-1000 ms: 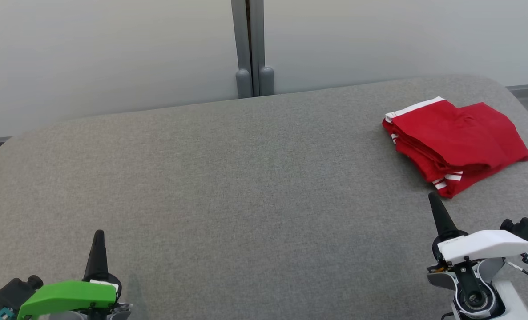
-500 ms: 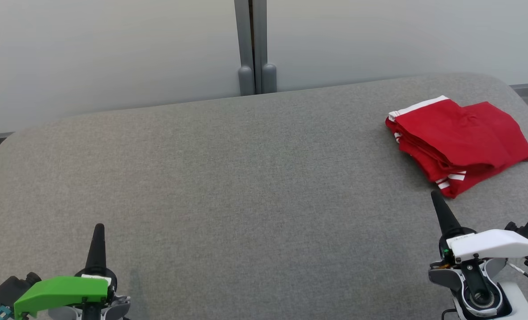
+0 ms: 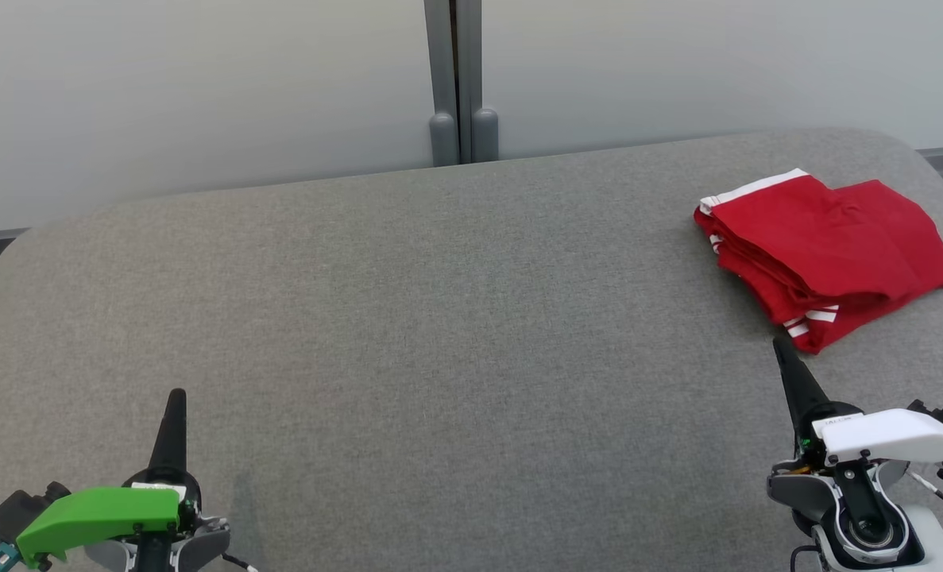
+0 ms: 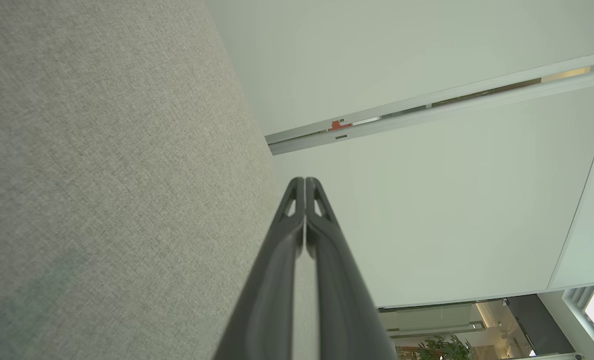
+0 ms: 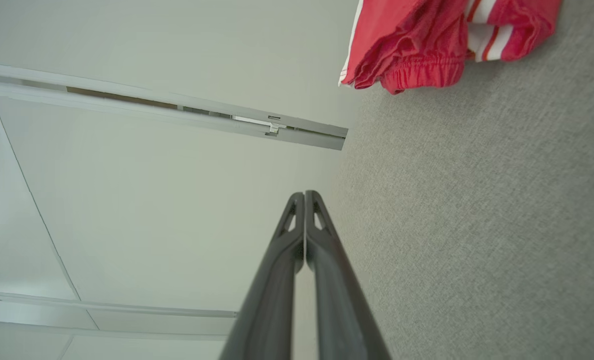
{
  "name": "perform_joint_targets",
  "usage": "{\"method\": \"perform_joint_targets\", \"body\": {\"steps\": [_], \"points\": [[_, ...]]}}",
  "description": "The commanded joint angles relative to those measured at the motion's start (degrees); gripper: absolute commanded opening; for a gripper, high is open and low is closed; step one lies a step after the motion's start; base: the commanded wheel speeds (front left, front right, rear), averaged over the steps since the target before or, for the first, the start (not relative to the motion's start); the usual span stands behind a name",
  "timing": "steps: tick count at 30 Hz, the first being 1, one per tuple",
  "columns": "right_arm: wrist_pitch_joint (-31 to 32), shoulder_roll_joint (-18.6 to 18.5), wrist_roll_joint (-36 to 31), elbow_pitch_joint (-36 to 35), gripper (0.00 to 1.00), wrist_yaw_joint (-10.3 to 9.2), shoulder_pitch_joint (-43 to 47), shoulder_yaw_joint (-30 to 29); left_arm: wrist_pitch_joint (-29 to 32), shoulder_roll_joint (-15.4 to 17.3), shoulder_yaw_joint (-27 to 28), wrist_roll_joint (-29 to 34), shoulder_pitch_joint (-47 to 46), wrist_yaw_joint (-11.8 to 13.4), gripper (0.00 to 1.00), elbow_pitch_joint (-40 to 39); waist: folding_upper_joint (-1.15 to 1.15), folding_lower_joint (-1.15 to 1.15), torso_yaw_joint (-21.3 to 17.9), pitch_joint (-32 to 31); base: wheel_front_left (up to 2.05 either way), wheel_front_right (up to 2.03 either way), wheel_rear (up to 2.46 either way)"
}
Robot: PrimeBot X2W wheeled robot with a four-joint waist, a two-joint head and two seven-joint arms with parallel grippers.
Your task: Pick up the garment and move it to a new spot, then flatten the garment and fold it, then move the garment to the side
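Left gripper (image 3: 175, 396) is sitting at the lower left of the head view, clenched. Its two dark fingers are pressing together into one spike, pointing up the frame and gripping nothing. A green cover (image 3: 94, 515) is capping the wrist behind it. In the left wrist view the fingers are meeting tip to tip, running out over the cloth surface. The tips are not touching it.

Grey fabric-covered table (image 3: 439, 334) is stretching across the full width of the head view, its far corners rounding off at upper left and upper right. Behind it, pale wall panels (image 3: 201, 95) are standing. A grey post (image 3: 455, 79) is dividing them at top centre, ending in two rounded feet just above the table's far edge.

Folded red shorts (image 3: 828, 250) are lying at the upper right of the head view, flat on the table near its right edge. A white band is showing along the upper left edge of the bundle, and white stripes are peeking out at its lower corner. Layers are stacking up along the left side.

Right gripper (image 3: 777, 343) is sitting at the lower right, also clenched, with fingers pressing into one point and holding nothing. A white cover (image 3: 888, 435) is capping its wrist. The tip is pointing up toward the lower corner of the shorts, near it. In the right wrist view the shorts are lying ahead of the tips at the top right, apart from them.
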Motion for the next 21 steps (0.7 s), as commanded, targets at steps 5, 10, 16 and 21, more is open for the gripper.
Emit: {"method": "perform_joint_targets", "body": {"steps": [5, 10, 16, 21], "points": [[0.9, 0.3, 2.9, -1.0, 0.00, 0.02, 0.6, -0.9, 0.9, 0.5, 0.4, -3.2, -1.5, -0.3, 0.00, -0.6, 0.00, 0.00, 0.2, 0.2, 0.00, 0.00, 0.00], [1.5, 0.6, 4.8, -1.3, 0.00, 0.02, 0.7, -1.4, 1.5, 0.5, 0.5, -5.3, -1.7, -0.3, 0.00, -0.7, 0.00, 0.00, 0.3, 0.4, 0.00, 0.00, 0.00], [2.1, 0.9, 7.0, -1.6, 0.00, 0.02, 0.9, -1.9, 2.1, 0.5, 0.6, -7.6, -2.0, -0.3, 0.00, -0.9, 0.00, 0.00, 0.5, 0.6, 0.00, 0.00, 0.00], [2.7, 1.1, 9.1, -2.0, 0.00, 0.01, 1.0, -2.5, 2.7, 0.5, 0.7, -10.1, -2.1, -0.4, 0.00, -1.0, 0.00, 0.00, 0.7, 0.8, 0.00, 0.00, 0.00]]}}
